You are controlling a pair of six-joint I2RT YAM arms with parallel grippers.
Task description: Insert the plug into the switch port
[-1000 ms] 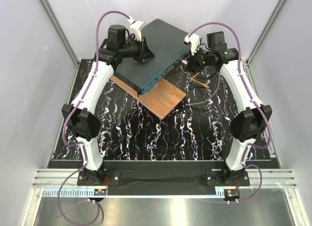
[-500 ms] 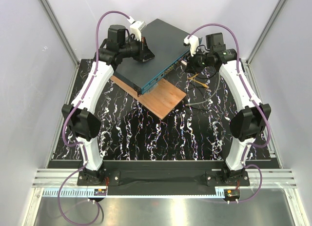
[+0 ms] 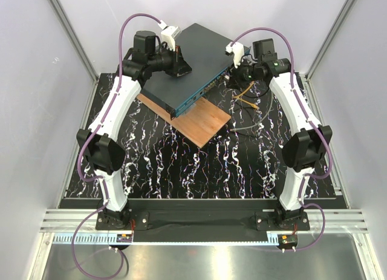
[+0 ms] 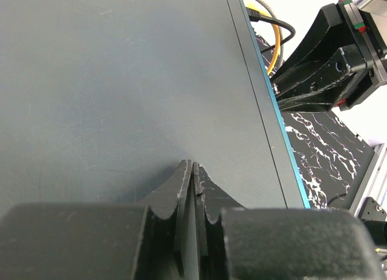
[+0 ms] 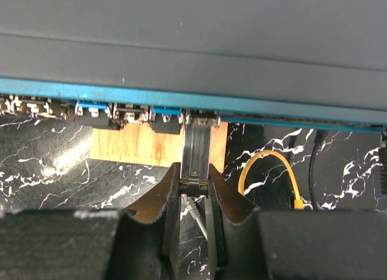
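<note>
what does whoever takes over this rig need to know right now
Left gripper: shut, holding nothing, tips against the top of the switch, apparently steadying it.
Right gripper: shut on the plug, which is lined up with the teal front face.
The switch is raised well above the wooden board.
Done: plug is gripped, its nose at a port mouth.
To do: push it fully home, then release. Whether it is seated cannot be told from these views.
</note>
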